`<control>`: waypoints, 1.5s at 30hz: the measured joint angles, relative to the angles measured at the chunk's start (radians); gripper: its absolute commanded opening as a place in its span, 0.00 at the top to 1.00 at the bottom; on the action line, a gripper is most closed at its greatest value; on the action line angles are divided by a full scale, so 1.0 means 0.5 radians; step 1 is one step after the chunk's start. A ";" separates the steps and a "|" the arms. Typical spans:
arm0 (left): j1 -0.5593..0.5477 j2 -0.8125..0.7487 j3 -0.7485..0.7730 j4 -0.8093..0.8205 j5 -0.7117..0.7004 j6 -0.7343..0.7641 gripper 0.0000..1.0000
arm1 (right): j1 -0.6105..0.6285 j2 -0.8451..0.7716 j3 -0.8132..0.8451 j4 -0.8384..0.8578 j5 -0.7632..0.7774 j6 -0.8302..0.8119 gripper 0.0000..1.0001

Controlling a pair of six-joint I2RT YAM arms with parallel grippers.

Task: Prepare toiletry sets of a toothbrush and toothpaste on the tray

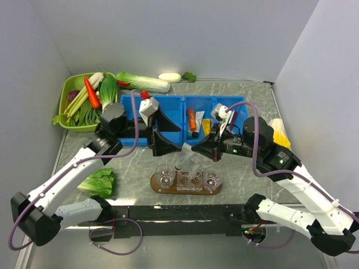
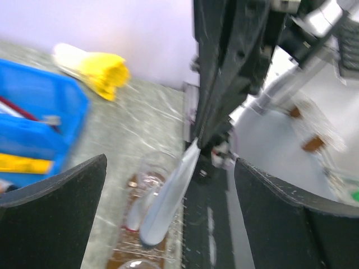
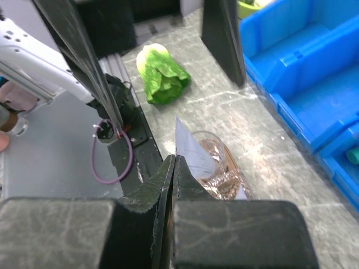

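Note:
The brown wooden tray point(image 1: 159, 189) lies in front of the arm bases and carries three clear glasses point(image 1: 166, 178). My right gripper point(image 1: 196, 150) is shut on the flat crimped end of a silvery toothpaste tube point(image 1: 187, 163), which hangs nose down in the air above the tray. The right wrist view shows the jaws point(image 3: 173, 161) pressed together on the tube point(image 3: 190, 152). In the left wrist view the tube point(image 2: 168, 196) slants down over the tray point(image 2: 120, 256). My left gripper point(image 1: 168, 137) is open and empty just left of the tube. Another white tube point(image 1: 199, 119) lies in the blue bin.
Two blue bins point(image 1: 168, 109) stand behind the tray and hold an orange tube point(image 1: 192, 119) and small items. A green basket point(image 1: 66, 106) of vegetables is at the back left. A lettuce point(image 1: 98, 182) lies front left. A yellow object point(image 1: 280, 133) lies right.

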 measured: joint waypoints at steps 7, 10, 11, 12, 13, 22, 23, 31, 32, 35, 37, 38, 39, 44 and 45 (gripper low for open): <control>0.203 -0.300 -0.105 0.014 -0.335 0.025 0.03 | 0.050 -0.015 0.009 -0.159 0.103 -0.027 1.00; 0.271 -0.369 -0.127 -0.004 -0.560 0.040 0.03 | 0.087 -0.037 0.010 -0.218 0.148 -0.037 1.00; 0.285 -0.376 -0.128 -0.008 -0.632 0.042 0.03 | 0.099 -0.044 0.013 -0.238 0.164 -0.042 1.00; 0.300 -0.378 -0.130 -0.020 -0.754 0.048 0.03 | 0.114 -0.050 0.017 -0.255 0.182 -0.046 1.00; 0.307 -0.376 -0.132 -0.029 -0.851 0.054 0.03 | 0.130 -0.053 0.021 -0.266 0.214 -0.052 1.00; 0.321 -0.324 -0.192 -0.190 -1.542 0.092 0.03 | 0.323 -0.037 0.047 -0.294 0.484 -0.117 1.00; 0.321 -0.320 -0.191 -0.197 -1.563 0.092 0.03 | 0.345 -0.024 0.048 -0.294 0.513 -0.123 1.00; 0.321 -0.291 -0.191 -0.227 -1.669 0.095 0.03 | 0.455 0.095 0.050 -0.294 0.693 -0.173 1.00; 0.321 -0.291 -0.191 -0.228 -1.671 0.098 0.03 | 0.463 0.105 0.050 -0.294 0.707 -0.178 1.00; 0.321 -0.291 -0.191 -0.232 -1.671 0.104 0.03 | 0.478 0.135 0.051 -0.294 0.753 -0.192 1.00; 0.321 -0.291 -0.191 -0.232 -1.666 0.105 0.03 | 0.484 0.157 0.051 -0.293 0.776 -0.203 1.00; 0.321 -0.291 -0.191 -0.233 -1.666 0.105 0.03 | 0.486 0.164 0.051 -0.293 0.784 -0.207 1.00; 0.321 -0.291 -0.191 -0.234 -1.666 0.105 0.03 | 0.488 0.169 0.051 -0.292 0.792 -0.211 1.00; 0.321 -0.291 -0.191 -0.234 -1.664 0.105 0.03 | 0.497 0.175 0.050 -0.269 0.812 -0.224 1.00; 0.321 -0.291 -0.191 -0.234 -1.662 0.105 0.03 | 0.497 0.175 0.050 -0.258 0.813 -0.225 1.00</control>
